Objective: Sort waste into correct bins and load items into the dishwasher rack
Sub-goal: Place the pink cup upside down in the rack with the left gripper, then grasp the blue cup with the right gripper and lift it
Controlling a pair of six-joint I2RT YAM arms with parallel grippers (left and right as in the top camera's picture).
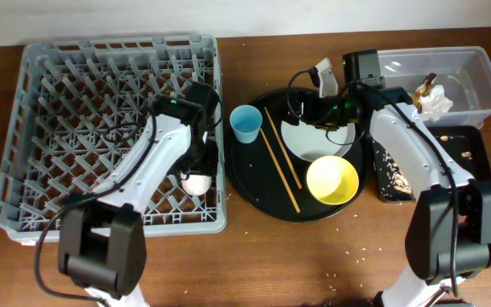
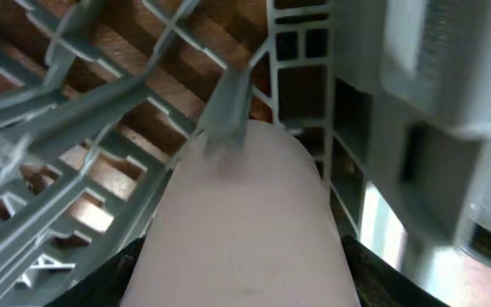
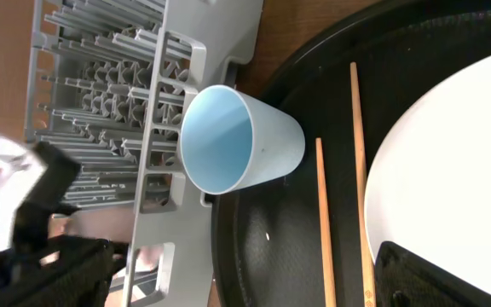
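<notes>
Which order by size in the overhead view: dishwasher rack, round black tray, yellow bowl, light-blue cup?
1. dishwasher rack
2. round black tray
3. yellow bowl
4. light-blue cup
All sit near table level, so camera nearness should not skew the ranking.

Robot laboratory bench staged as a dish-clearing station. A left arm [image 1: 156, 153] and a right arm [image 1: 416, 145], both white and black, work over a brown wooden table [image 1: 254, 264]. Props: grey dishwasher rack [image 1: 58, 128] at 9 o'clock, round black tray [image 1: 250, 175] of tableware at centre, clear plastic tub [image 1: 471, 85] at 2 o'clock, shallow black tray [image 1: 474, 145] at 3 o'clock
</notes>
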